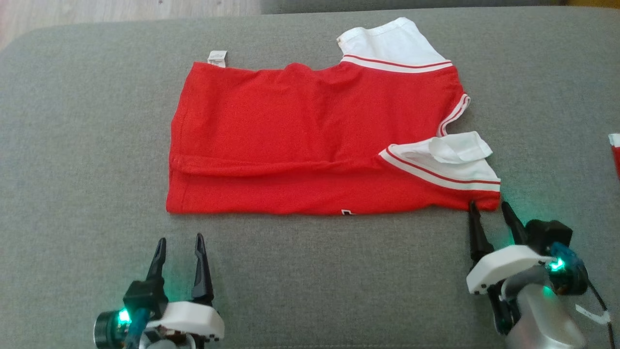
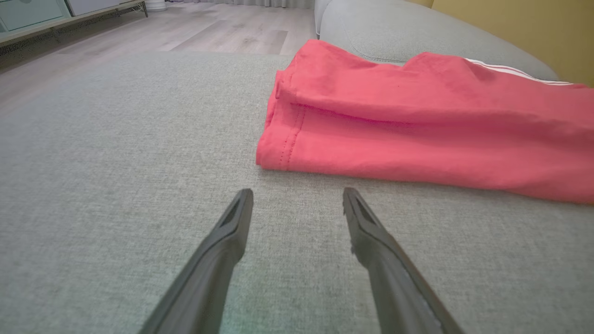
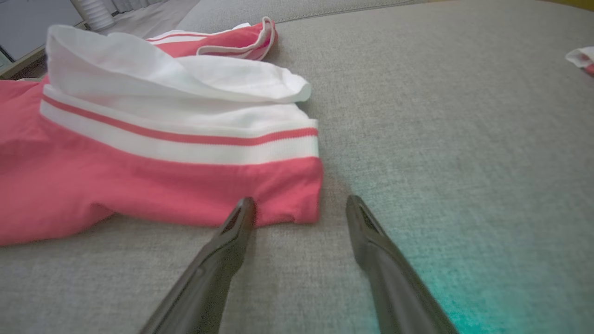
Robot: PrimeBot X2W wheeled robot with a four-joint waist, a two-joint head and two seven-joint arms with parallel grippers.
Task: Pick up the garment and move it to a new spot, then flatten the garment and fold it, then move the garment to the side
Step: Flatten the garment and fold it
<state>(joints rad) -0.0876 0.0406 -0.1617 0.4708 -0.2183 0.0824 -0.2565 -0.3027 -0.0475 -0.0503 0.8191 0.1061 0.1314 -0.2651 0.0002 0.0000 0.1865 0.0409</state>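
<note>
The garment (image 1: 310, 131), a bright red shirt with white striped sleeve ends, lies spread on the grey cushion, its near long edge folded over. A small white label (image 1: 217, 57) sticks out at its far left corner. My left gripper (image 1: 179, 240) is open and empty, a short way in front of the shirt's near left corner (image 2: 274, 157). My right gripper (image 1: 489, 207) is open too, with its fingertips right at the near right corner of the garment (image 3: 287, 195) below the white sleeve (image 3: 185, 97), the corner between the fingers but not yet gripped.
The grey sofa cushion (image 1: 72, 169) spreads wide on all sides. A bit of another red-and-white cloth (image 1: 615, 150) peeks in at the right edge. Wooden floor (image 2: 209, 32) lies beyond the cushion's far edge.
</note>
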